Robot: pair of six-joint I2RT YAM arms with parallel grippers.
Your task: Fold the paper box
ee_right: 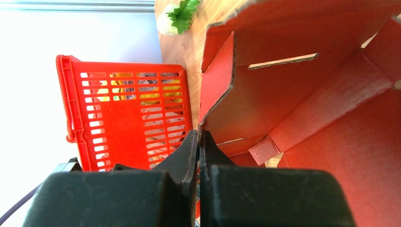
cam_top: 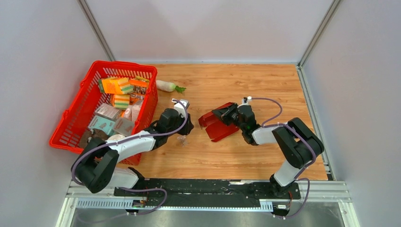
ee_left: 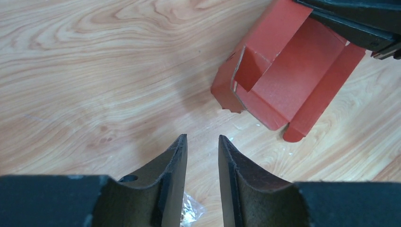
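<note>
**Paper box pinched on the right, left jaws empty**

Nearest the bases, the left gripper (ee_left: 202, 139) is seen over the wooden table (cam_top: 265, 80), jaws parted by a narrow gap with nothing caught between them. A crinkly clear scrap (ee_left: 190, 208) is half hidden beneath them and can't be identified. Just beyond, mid-table, the paper box (cam_top: 216, 127) is found half-formed with its walls partly raised. One edge is clamped tight by the right gripper (ee_right: 198, 137), and the far panels get cut off in the right wrist view. Farther left, packets are piled in the red mesh basket (cam_top: 125, 65), print too small to be read. A white radish (cam_top: 166, 85) is spotted by the basket's far corner.
</note>
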